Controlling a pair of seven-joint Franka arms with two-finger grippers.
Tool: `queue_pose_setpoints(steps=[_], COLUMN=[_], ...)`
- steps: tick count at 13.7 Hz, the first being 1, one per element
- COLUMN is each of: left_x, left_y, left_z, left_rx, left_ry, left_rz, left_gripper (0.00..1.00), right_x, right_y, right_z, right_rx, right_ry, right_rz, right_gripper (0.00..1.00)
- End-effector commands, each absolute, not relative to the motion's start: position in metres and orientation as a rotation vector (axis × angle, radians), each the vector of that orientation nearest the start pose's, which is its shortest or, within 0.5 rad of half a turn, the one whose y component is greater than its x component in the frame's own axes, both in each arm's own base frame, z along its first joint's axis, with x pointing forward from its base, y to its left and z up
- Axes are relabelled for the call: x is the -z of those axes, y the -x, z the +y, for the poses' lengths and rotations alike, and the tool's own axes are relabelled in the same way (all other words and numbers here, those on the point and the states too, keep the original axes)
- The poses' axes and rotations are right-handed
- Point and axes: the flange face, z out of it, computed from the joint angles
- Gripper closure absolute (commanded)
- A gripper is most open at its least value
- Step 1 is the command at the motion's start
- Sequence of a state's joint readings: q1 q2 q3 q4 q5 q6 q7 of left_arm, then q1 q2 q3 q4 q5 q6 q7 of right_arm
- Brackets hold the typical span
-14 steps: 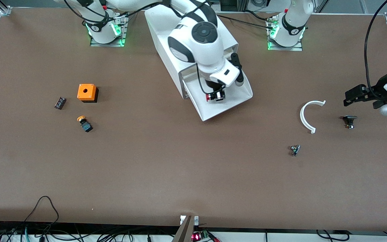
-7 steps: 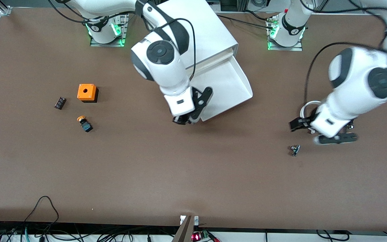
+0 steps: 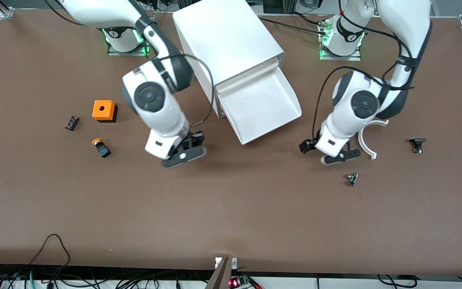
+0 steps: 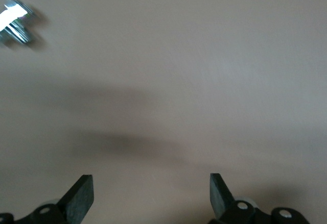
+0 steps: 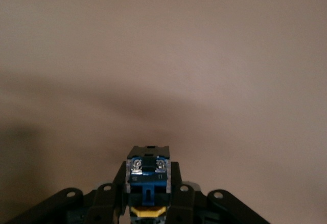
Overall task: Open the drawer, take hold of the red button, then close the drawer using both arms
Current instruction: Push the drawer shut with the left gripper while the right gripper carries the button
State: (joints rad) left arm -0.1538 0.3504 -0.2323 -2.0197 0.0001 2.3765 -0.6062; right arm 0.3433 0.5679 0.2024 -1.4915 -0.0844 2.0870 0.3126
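The drawer (image 3: 263,108) stands pulled out of the white cabinet (image 3: 227,40), and its tray is bare. My right gripper (image 3: 183,151) hangs over the bare table beside the drawer, toward the right arm's end. In the right wrist view it (image 5: 148,168) is shut on the button (image 5: 148,188); the black-and-blue body and a yellow ring show, and the red cap is hidden. In the front view the button is hidden under the hand. My left gripper (image 3: 335,155) is over the table toward the left arm's end of the drawer. It is open and empty (image 4: 150,183).
An orange box with a hole (image 3: 104,110), an orange-capped button (image 3: 100,147) and a small black part (image 3: 71,123) lie toward the right arm's end. A white curved piece (image 3: 365,140), a black part (image 3: 417,145) and a small metal part (image 3: 351,178) (image 4: 15,15) lie near the left gripper.
The right gripper lifted the button out of the drawer and carried it over the table toward the right arm's end. The left arm swung in from the table's end toward the drawer.
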Motion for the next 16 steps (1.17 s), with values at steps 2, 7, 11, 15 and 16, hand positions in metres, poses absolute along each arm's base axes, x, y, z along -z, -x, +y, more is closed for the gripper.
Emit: queue_pose_setpoints(steps=[2, 7, 11, 15, 16], left_x=[-0.278, -0.275, -0.277, -0.276, -0.277], left_y=[-0.507, -0.459, -0.408, -0.387, -0.384], left_z=[-0.267, -0.305, -0.353, -0.370, -0.372], left_rx=[-0.091, -0.149, -0.204, -0.223, -0.225], left_ry=[3.194, 3.191, 3.182, 3.176, 3.175], left_rz=[-0.227, -0.044, 0.161, 0.239, 0.249], left_gripper=[0.00, 0.00, 0.00, 0.00, 0.00], right_x=[-0.325, -0.271, -0.246, -0.227, -0.226], right_y=[-0.606, -0.593, -0.569, -0.543, -0.541], right_z=[0.266, 0.197, 0.184, 0.168, 0.166], right_rx=[-0.086, -0.197, -0.226, -0.140, -0.128], right_ry=[3.122, 3.136, 3.151, 3.189, 3.211], right_rz=[-0.143, -0.187, -0.189, -0.345, -0.401], right_gripper=[0.76, 0.77, 0.79, 0.79, 0.79])
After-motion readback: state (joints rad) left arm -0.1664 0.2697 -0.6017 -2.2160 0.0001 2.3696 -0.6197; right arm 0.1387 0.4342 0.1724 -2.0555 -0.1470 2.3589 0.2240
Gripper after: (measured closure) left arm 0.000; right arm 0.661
